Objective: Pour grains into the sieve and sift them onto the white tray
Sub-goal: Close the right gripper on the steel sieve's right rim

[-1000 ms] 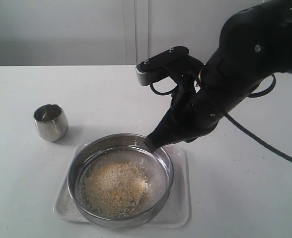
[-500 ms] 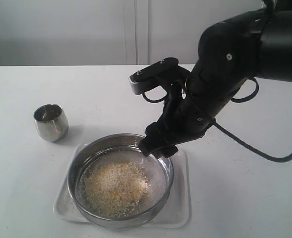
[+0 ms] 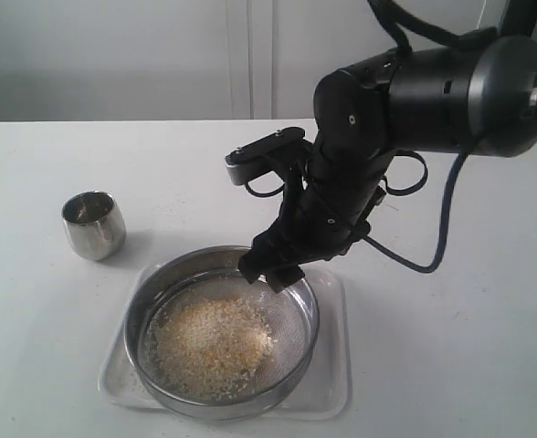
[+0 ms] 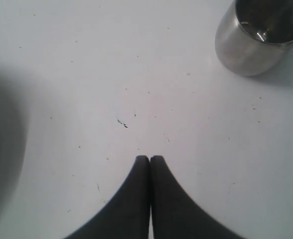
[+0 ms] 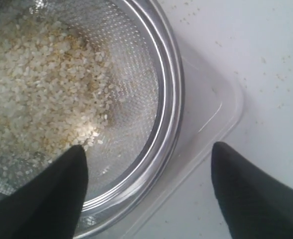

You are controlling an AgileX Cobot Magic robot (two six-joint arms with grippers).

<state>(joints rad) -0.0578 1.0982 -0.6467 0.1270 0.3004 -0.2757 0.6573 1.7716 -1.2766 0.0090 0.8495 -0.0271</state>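
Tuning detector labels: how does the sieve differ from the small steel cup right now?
The sieve is wide and shallow with a mesh bottom; the steel cup is small, rounded and solid-walled. The sieve holds the grains; the cup looks empty. The sieve sits on the white tray; the cup stands directly on the table. Both are shiny steel and upright.

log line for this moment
grains in sieve | sieve on tray | right fingers open, straddling sieve rim | left fingers shut over table near cup
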